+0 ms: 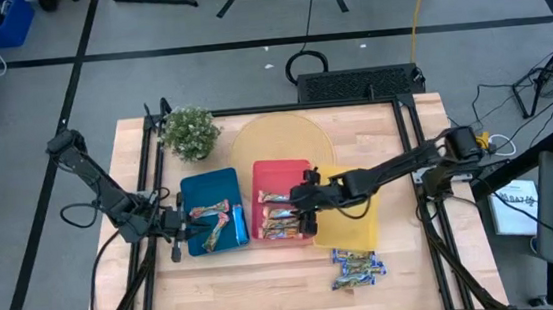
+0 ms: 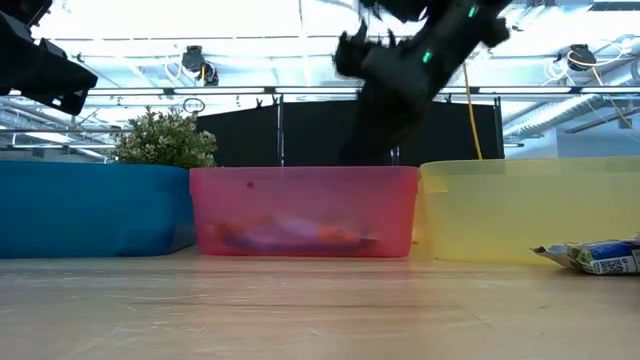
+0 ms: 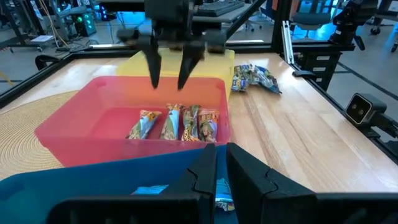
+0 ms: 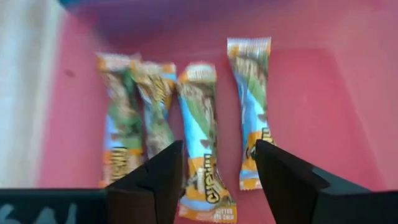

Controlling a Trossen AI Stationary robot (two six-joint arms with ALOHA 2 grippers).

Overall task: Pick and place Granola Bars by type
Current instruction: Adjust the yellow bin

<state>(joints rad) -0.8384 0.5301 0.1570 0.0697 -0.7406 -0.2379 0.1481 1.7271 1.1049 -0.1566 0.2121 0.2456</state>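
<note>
Four granola bars (image 4: 199,143) lie side by side on the floor of the red tray (image 1: 283,169), long sides close together, wrappers in green, orange and light blue. My right pincer (image 1: 308,212) hangs directly above them, inside the tray's outline as seen from overhead. Its two dark fingers (image 4: 152,177) stand well apart with nothing between them; through the gap I see one bar's wrapper lying on the tray floor, not gripped.

From table level the right arm (image 2: 400,60) comes down behind the translucent red wall, and the bars show as a blurred band low in the tray.

Left pincer (image 1: 174,226) sits at the near edge of the blue tray (image 1: 209,181), fingers almost together, a narrow slit between them, empty. More bars (image 1: 217,220) lie in the blue tray: one blue-wrapped along its right side, others multicoloured toward the left.

Yellow tray (image 1: 358,230) stands just right of the red one, touching or nearly so. A small heap of blue-white bars (image 1: 357,266) rests on the bare wooden table (image 1: 268,286) in front of the yellow tray.

Small potted plant (image 1: 189,132) stands behind the blue tray. A round woven mat (image 1: 275,140) lies under the back of the red and yellow trays.
</note>
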